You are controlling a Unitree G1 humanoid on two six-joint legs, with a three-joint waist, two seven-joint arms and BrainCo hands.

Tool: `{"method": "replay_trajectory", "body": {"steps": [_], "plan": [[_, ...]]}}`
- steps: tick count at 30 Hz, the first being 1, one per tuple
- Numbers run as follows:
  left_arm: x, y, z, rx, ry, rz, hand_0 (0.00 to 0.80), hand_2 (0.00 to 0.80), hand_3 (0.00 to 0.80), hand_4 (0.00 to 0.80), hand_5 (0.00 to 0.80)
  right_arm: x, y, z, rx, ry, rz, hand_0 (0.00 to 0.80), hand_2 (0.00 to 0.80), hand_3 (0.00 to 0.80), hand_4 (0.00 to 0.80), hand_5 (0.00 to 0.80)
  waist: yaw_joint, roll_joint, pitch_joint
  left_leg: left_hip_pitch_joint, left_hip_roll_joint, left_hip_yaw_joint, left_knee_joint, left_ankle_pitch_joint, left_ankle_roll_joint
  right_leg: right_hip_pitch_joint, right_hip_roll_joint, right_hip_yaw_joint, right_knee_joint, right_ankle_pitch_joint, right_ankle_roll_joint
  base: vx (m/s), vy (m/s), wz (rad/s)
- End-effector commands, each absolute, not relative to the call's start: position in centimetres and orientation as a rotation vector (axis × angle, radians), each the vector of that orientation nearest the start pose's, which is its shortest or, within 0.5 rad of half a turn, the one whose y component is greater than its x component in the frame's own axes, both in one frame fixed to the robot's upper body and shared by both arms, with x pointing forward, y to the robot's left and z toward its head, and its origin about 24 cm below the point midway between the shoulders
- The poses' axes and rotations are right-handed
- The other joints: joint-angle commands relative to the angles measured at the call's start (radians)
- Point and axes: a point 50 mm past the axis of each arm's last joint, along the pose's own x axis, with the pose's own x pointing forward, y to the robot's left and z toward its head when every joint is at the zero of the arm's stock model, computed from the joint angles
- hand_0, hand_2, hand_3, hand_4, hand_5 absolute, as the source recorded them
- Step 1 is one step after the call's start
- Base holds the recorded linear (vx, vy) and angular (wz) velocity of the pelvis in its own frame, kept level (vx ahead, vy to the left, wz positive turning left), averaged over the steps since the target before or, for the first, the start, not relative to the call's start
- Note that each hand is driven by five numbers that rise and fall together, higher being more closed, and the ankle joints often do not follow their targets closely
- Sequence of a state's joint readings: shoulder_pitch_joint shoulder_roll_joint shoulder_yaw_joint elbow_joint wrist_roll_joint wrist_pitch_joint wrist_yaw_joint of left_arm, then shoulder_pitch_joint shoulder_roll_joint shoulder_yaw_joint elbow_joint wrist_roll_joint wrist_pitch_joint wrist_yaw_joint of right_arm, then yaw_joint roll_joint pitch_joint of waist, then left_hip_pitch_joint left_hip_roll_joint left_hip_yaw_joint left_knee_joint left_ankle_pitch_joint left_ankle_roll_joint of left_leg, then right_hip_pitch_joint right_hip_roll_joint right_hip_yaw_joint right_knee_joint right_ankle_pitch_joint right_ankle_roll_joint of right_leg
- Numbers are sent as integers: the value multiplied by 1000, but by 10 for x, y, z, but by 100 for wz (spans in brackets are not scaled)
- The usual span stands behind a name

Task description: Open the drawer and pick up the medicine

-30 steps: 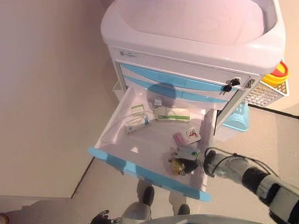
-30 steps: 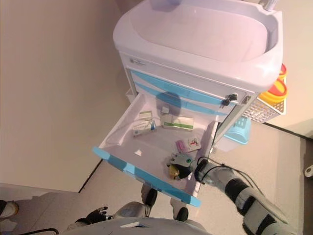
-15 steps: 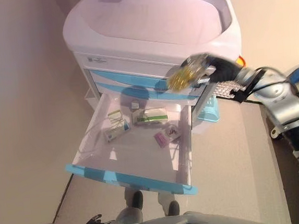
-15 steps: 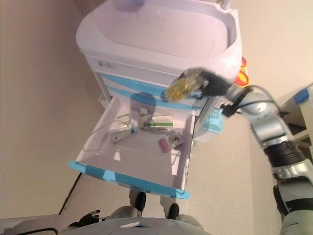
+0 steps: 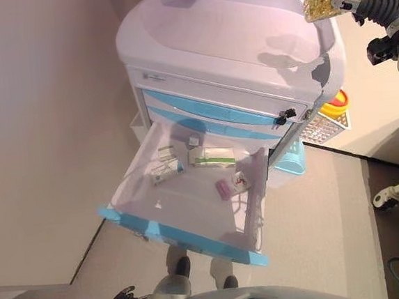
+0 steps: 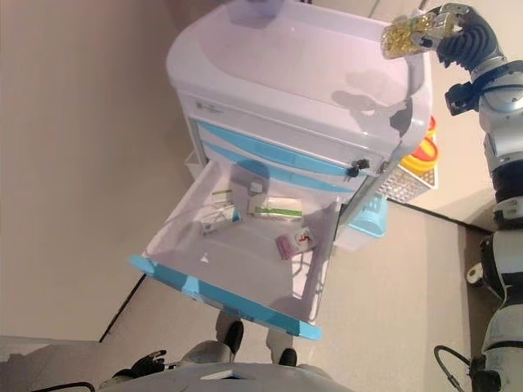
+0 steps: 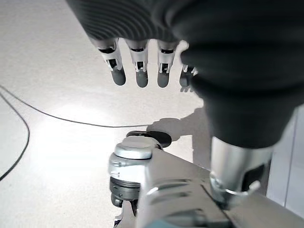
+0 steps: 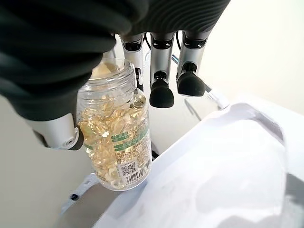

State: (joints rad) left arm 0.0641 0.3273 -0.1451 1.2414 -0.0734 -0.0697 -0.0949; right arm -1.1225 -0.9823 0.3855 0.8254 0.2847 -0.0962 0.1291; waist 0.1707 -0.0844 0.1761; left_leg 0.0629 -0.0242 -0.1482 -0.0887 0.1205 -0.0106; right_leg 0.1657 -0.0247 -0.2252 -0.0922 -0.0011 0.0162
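The medicine bottle (image 8: 116, 137) is clear plastic, full of yellow capsules, with a small green label. My right hand (image 5: 381, 4) is shut on the bottle (image 5: 323, 2), thumb on one side and fingers (image 8: 161, 90) on the other. It holds the bottle high over the back right corner of the white cart's top (image 5: 224, 35). Below, the blue-fronted drawer (image 5: 186, 238) stands pulled out, with a few small boxes (image 5: 211, 157) and a pink packet (image 5: 224, 188) left inside. My left hand (image 7: 137, 76) hangs low by the floor with its fingers straight, holding nothing.
A white wire basket with a yellow container (image 5: 332, 106) hangs on the cart's right side, above a light blue bin (image 5: 291, 162). A wall runs along the left. A wheeled stand's foot (image 5: 392, 194) sits on the floor at the right.
My right hand has carried the bottle up and to the right, from in front of the drawer fronts to above the cart's top corner. The camera has also shifted.
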Motion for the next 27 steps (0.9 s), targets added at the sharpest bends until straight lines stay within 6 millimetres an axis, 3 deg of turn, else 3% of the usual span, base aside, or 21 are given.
{"method": "replay_trajectory", "body": {"steps": [1, 17, 27], "plan": [[55, 280, -153, 314, 1296, 32, 0, 0, 0, 0, 0, 353, -315, 357, -874, -371, -266, 800, 800, 800, 800, 800, 49, -46, -31, 37, -21, 9, 1, -129, -10, -12, -31, 8, 15, 10, 50, 44, 29, 20], [74, 298, -140, 329, 1204, 68, 0, 0, 0, 0, 0, 351, -342, 361, -1155, -42, -364, 800, 800, 800, 800, 800, 104, -64, 68, -28, -19, -34, 14, -108, -2, -60, -30, -16, 31, 15, 50, -11, -11, 16], [82, 302, -135, 328, 1159, 70, 0, 0, 0, 0, 0, 350, -333, 373, -1265, 8, -281, 800, 800, 800, 800, 800, 104, -83, 99, -52, -17, -39, 9, -99, 1, -92, -25, -8, 38, 25, 51, -7, -17, 1]]}}
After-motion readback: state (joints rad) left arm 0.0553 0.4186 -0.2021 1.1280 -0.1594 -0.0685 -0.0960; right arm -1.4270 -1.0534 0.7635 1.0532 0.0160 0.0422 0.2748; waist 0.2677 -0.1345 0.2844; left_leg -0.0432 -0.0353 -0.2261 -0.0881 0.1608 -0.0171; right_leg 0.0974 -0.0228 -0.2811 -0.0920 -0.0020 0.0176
